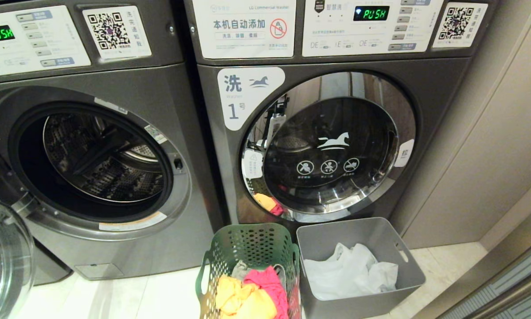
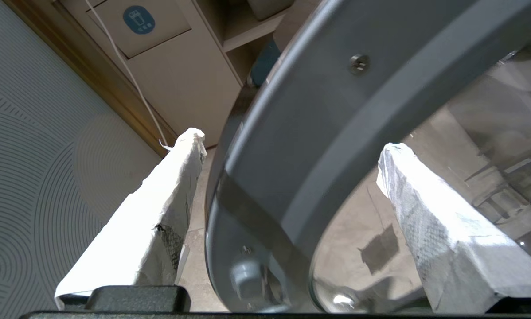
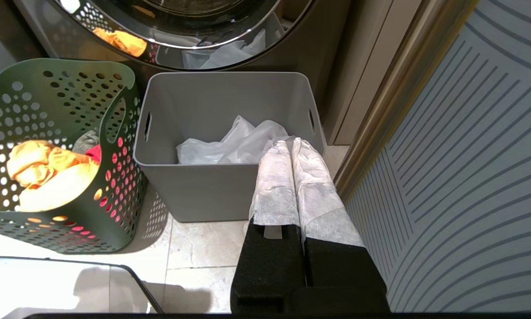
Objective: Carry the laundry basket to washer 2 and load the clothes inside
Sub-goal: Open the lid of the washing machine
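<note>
Two baskets stand nearest, touching: green laundry basket (image 1: 247, 270) with clothes (image 1: 252, 294) at 6 o'clock, grey bin (image 1: 358, 266) at 5. Two washers: open one (image 1: 92, 168) at 10, closed one (image 1: 327, 146) at 1. Left gripper (image 2: 292, 177) spread astride the door rim (image 2: 301, 133); right gripper (image 3: 290, 153) pressed together, empty.

Left gripper (image 2: 287, 146): two long tapering fingers (image 2: 159, 208) wrapped in white, fibrous, cloth-like covering, creased and frayed at the tips, with patches of dark mesh showing through; they are mounted on a black block base. Right gripper (image 3: 290, 144): a matching pair of white-wrapped fingers (image 3: 274, 181) of the same tapered form, the covering ending in a ragged edge above squared, matte black, finely textured finger mounts.
</note>
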Motion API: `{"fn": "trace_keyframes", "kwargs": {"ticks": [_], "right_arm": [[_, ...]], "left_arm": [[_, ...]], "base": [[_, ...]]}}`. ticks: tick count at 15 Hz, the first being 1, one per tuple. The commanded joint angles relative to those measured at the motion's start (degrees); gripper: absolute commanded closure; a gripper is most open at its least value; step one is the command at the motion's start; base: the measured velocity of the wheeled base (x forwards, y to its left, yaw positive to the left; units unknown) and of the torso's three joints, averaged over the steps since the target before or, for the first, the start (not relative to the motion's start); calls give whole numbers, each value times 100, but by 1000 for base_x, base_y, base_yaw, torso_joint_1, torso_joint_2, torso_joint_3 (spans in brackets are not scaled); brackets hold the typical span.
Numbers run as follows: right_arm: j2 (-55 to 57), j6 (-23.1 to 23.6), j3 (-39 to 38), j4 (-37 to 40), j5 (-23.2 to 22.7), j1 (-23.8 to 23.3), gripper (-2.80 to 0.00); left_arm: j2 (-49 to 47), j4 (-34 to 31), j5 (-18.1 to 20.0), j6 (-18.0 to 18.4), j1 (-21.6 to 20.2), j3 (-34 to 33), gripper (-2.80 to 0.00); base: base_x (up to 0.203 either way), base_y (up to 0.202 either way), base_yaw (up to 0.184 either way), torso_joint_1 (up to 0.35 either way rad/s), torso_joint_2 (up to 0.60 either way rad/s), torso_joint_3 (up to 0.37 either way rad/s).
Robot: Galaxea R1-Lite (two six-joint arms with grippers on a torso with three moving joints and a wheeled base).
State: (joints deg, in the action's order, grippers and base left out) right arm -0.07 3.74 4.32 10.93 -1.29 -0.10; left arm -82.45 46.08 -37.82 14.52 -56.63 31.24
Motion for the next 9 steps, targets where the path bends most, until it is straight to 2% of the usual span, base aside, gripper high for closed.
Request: {"fn": "trace_keyframes", "kwargs": {"ticks": [1,3,6,7,9], "right_arm": [[7,4,-1,5,-3,1,0],[-1,4,-1,5,-11,1,0],[7,4,-1,5,-3,1,0],[-1,4,-1,5,-3,1,0],[7,4,-1,5,-3,1,0]], "left_arm": [[-486,409,-14,15,-213,79,-280],[-647,724,-14,32,-364,180,-280],[-382,882,86,30,-366,237,-280],[-165,974,286,32,-335,207,-280],[200,1287,1004,39,-250,120,-280]], "base": [[0,0,0,0,0,0],[0,0,0,0,0,0],[0,0,0,0,0,0],[0,0,0,0,0,0],[0,0,0,0,0,0]]}}
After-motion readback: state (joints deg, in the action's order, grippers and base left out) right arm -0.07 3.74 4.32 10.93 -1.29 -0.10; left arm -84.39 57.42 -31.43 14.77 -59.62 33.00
